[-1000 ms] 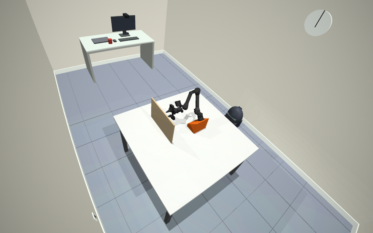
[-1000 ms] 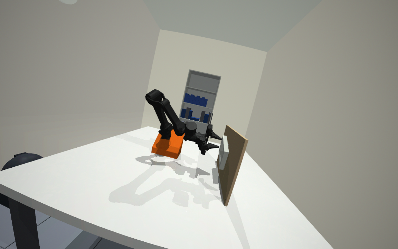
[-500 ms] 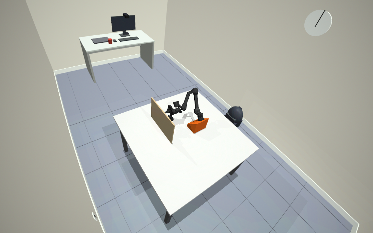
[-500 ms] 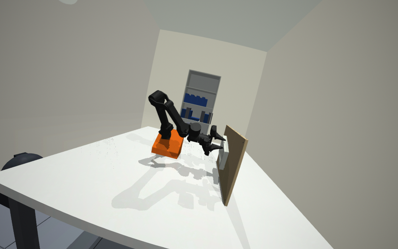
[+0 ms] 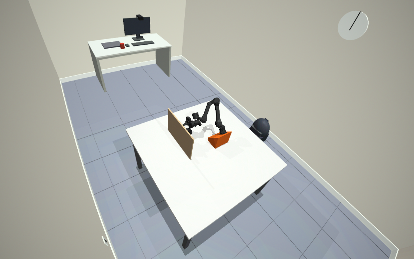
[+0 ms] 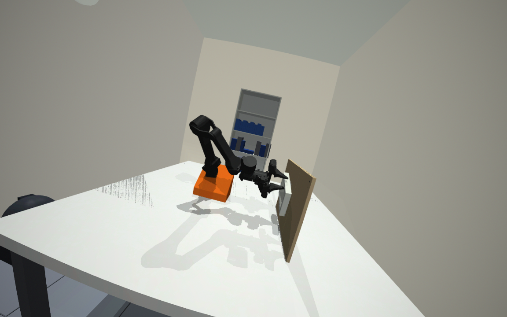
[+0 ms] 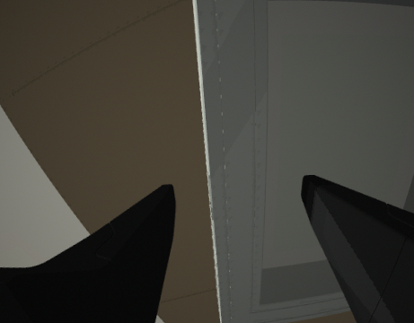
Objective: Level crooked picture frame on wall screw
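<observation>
Standing upright on the right side of the white desk [image 5: 234, 183] [image 6: 90, 244], seen from the exterior view, a thin brown board [image 5: 180, 136] [image 6: 300, 212] [image 7: 103, 135] carries the picture frame [image 6: 284, 203] [image 7: 233, 112] on its left face. The frame is pale grey and rectangular, with a thick side and a broad, flat border. Its border surrounds a recessed, plain grey middle; from the wrist, a darker band runs along the lower part of that recess, and a bright thin line marks the left outer edge. That edge leans a little in the wrist view, though I cannot tell from it whether the frame hangs level. The screw is hidden.

The jaws [image 5: 185, 127] [image 6: 284, 183] are released and parted, with nothing clenched between them. They point at the frame; from the wrist, one tip shows over the board left of the frame and the other over the grey middle, with the left border between. I cannot tell whether either touches.

Farther left, the black arm [image 5: 217, 110] [image 6: 223, 147] rises from an orange base [image 5: 222, 140] [image 6: 212, 193]. At the far wall stands a grey shelf unit [image 6: 261, 93] holding blue and dark items.
</observation>
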Motion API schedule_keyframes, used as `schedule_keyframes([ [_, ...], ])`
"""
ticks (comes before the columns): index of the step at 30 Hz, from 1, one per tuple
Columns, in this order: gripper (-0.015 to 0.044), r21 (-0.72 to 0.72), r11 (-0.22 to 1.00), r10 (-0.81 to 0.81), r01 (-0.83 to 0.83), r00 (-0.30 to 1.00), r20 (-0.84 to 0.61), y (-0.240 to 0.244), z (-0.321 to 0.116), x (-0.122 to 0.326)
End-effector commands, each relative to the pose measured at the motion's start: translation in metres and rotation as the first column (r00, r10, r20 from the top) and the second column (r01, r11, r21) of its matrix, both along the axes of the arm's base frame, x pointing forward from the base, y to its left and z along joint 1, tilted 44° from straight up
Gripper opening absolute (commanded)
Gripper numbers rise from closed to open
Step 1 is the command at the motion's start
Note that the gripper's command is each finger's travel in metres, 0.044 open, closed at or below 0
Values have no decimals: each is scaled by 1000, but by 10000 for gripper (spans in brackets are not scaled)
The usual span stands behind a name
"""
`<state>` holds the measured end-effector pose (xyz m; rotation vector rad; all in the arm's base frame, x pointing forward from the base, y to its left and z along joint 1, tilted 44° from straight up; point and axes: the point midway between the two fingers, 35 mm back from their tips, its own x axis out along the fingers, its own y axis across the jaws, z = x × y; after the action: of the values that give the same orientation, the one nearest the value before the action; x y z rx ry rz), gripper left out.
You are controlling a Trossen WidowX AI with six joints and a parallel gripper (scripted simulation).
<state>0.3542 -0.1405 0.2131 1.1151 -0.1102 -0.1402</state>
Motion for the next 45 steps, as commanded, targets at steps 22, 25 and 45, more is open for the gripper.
schedule_keyframes([
  [22, 260, -1, 1000, -3, 3, 1000, 3, -1, 2, 0],
  [25, 181, -1, 1000, -3, 3, 1000, 3, -1, 2, 0],
  [45, 0, -1, 1000, -3, 3, 1000, 3, 0, 2, 0],
])
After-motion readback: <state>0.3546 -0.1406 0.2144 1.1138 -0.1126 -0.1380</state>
